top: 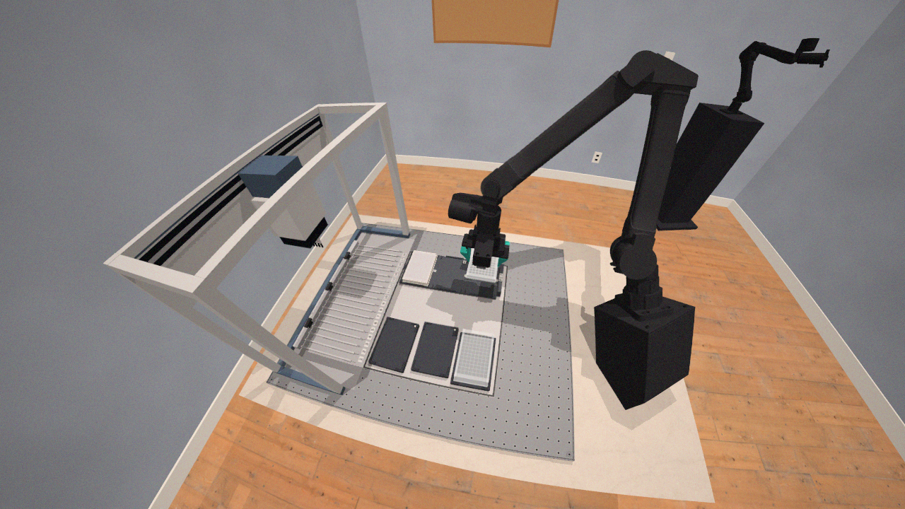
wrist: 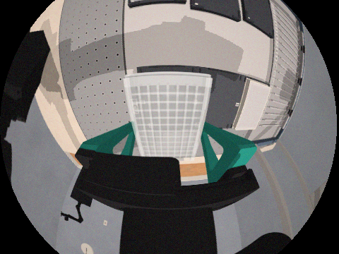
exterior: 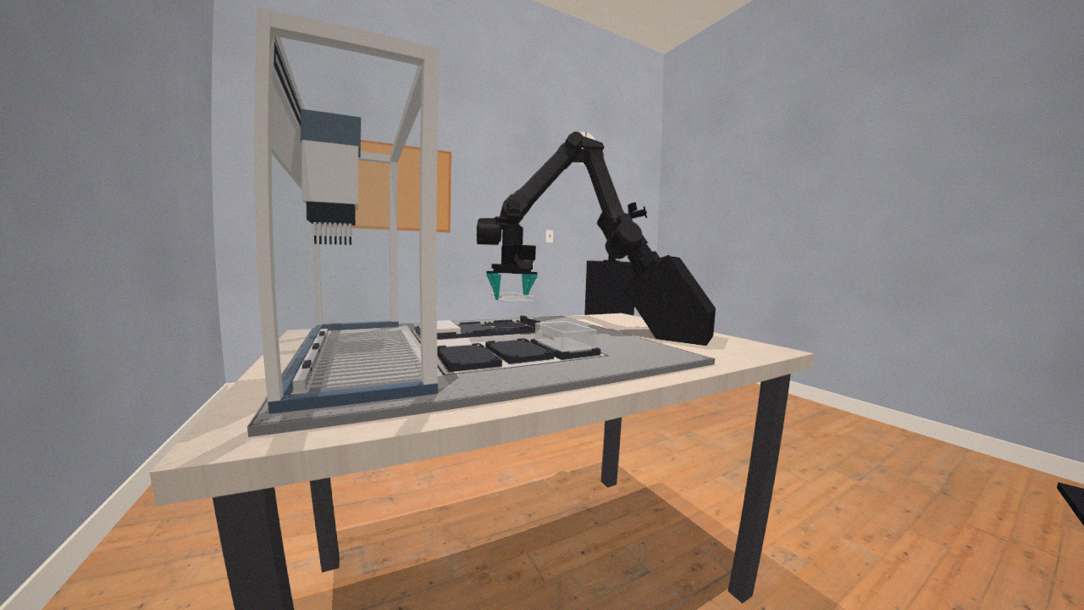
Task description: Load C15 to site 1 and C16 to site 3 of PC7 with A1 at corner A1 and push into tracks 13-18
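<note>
I count three nests in the row: two dark flat rectangular empty nests (top: pixel 393 343) (top: pixel 434 348), one holding a clear gridded deep-well block (top: pixel 474 359). Two flat plates: one opaque white (top: pixel 419 266), one translucent gridded (top: pixel 482 272). One dark carrier (top: pixel 450 273). Two black arms (top: pixel 556 133).

top: high, oblique | exterior: table-level, far | wrist: down, close
</note>
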Robot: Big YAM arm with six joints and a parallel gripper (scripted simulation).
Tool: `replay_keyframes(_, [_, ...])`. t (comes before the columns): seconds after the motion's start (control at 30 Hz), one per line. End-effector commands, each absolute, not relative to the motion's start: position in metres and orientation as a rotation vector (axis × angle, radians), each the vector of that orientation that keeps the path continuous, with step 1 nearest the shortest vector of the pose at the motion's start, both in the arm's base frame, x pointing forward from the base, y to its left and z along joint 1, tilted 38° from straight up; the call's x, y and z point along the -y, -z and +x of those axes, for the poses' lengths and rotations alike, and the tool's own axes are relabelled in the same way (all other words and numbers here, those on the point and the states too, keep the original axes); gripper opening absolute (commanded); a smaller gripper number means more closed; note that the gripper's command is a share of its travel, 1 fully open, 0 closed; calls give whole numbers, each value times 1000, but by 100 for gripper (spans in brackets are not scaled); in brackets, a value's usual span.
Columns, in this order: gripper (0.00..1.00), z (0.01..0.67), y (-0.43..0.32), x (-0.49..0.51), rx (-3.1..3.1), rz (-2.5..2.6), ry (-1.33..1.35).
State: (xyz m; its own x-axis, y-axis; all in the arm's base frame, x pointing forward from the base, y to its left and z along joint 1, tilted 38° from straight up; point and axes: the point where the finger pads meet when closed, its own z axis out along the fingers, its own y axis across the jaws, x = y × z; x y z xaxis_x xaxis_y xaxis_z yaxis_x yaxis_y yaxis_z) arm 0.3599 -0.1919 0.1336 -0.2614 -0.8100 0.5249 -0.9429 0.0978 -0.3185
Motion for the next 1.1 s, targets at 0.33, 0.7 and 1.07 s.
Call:
replay_keyframes(0.33, [0,367,-107,213,2144,1767,-893])
replay_keyframes(0.7, [0,385,-99,226,2140,1778,-929])
replay_keyframes(1.07, [0,381,-95,229,2149,1767,-927])
